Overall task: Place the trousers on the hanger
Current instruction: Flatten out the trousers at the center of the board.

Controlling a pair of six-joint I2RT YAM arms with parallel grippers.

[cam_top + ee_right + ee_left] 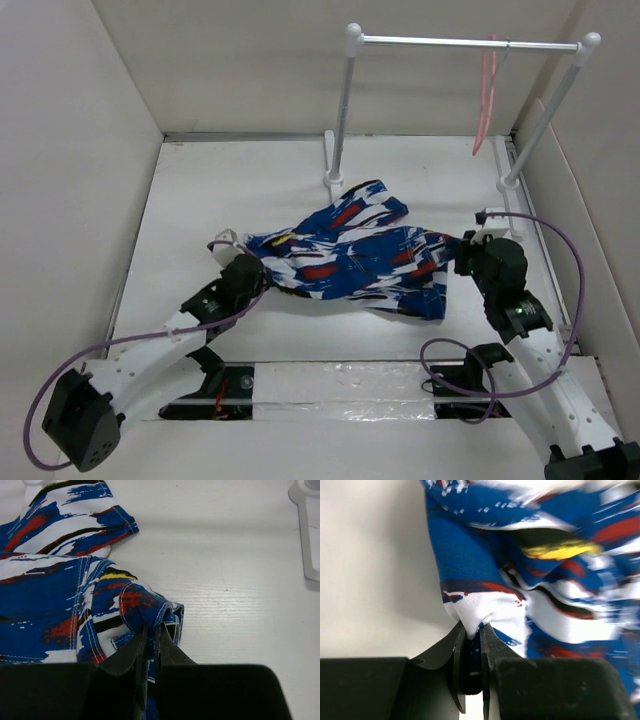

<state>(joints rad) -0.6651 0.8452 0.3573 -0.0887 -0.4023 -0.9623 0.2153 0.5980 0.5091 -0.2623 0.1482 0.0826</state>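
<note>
The trousers (345,255) are held up above the table (230,170) between the two grippers, just in front of the rack (430,41), mostly between its two posts. The L gripper (473,628) is pinching a white fold of the cloth, jaws nearly together w/ only fabric between them; it is sitting front-left of the rack. The R gripper (151,629) is also clamping tight, on a stitched hem corner, in front of the rack's right post. The pink hanger (487,95) is hanging on the rack's rail near the right end, well apart from the trousers.
</note>
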